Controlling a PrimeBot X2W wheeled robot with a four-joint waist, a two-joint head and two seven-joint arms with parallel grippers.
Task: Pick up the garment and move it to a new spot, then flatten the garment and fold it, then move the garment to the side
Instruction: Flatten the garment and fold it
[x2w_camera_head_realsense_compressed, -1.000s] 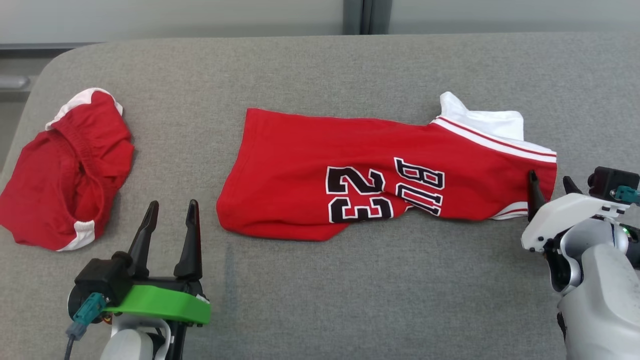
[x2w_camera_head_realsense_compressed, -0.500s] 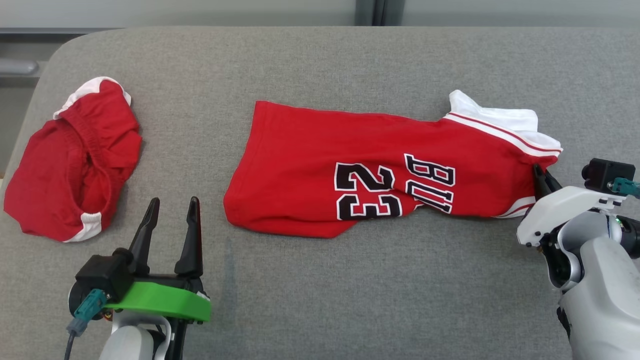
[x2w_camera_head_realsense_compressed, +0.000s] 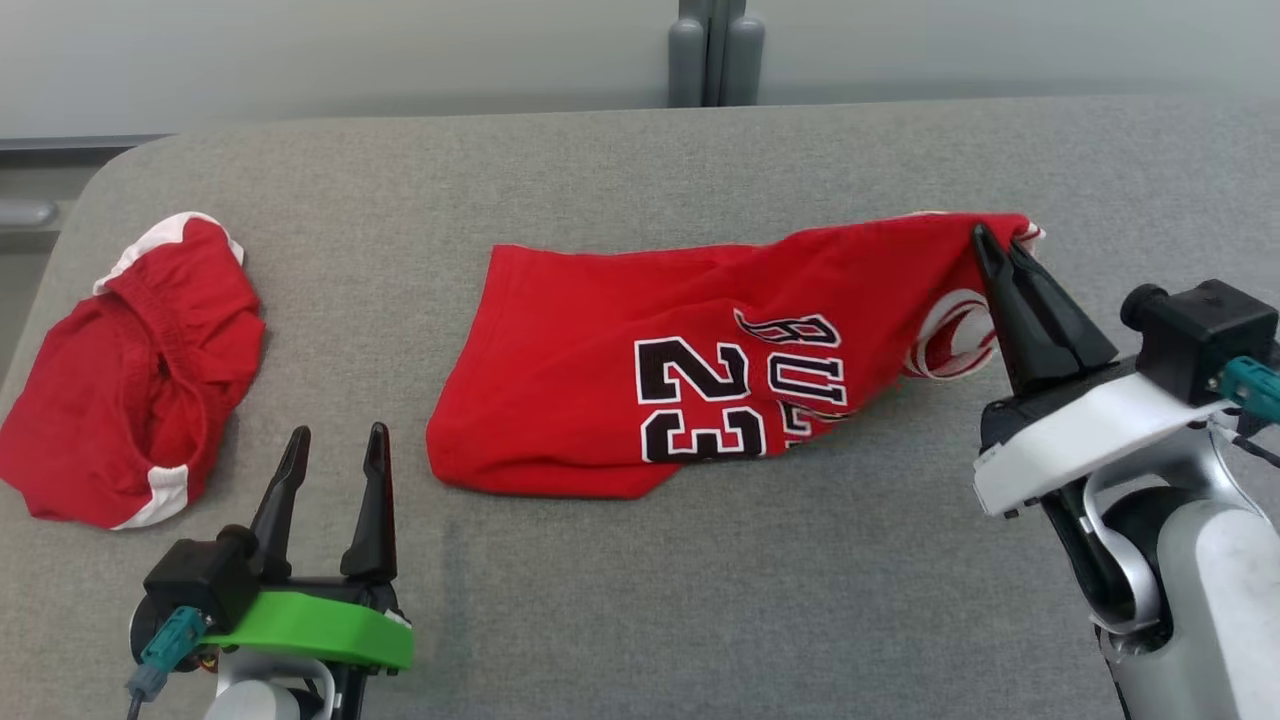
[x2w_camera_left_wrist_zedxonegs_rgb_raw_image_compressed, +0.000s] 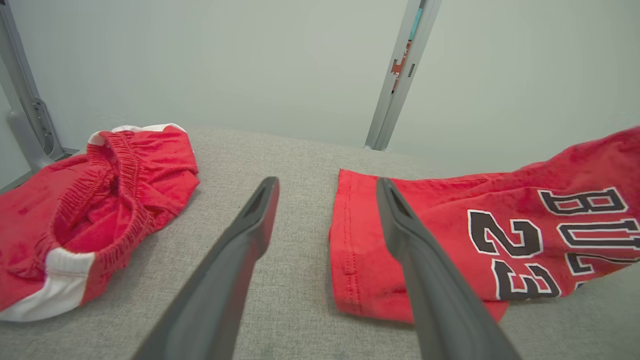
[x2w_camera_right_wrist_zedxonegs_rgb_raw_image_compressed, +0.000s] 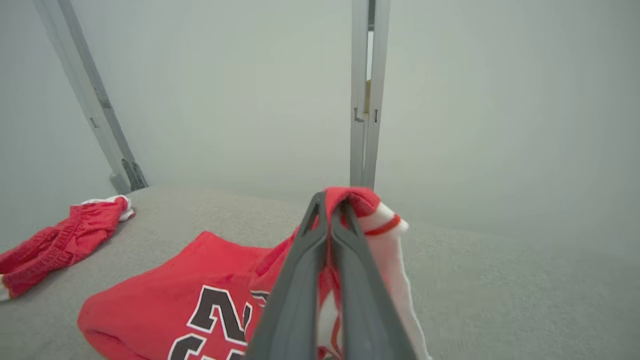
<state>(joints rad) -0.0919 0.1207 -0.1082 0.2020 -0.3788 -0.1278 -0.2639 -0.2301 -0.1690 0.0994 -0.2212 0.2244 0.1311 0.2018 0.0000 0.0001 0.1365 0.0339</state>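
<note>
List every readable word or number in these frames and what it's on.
"23": black digits outlined in white, on the red jersey; clear in the head and left wrist views.
"BUL": same lettering, beside the digits on that jersey; the letters after it are lost in a fold and cannot be read.
Red shorts: no text visible.

I see a red garment (x2w_camera_head_realsense_compressed: 560, 350) in the middle. It has a black 23 and black letters, all edged in white. At three o'clock its trim is white with red stripes. At nine o'clock the shorts (x2w_camera_head_realsense_compressed: 130, 380) are red with white bands. The surface (x2w_camera_head_realsense_compressed: 700, 600) is plain grey. My left gripper (x2w_camera_head_realsense_compressed: 338, 432) has black fingers on a green mount; my right gripper (x2w_camera_head_realsense_compressed: 997, 238) has black fingers on a white one.
</note>
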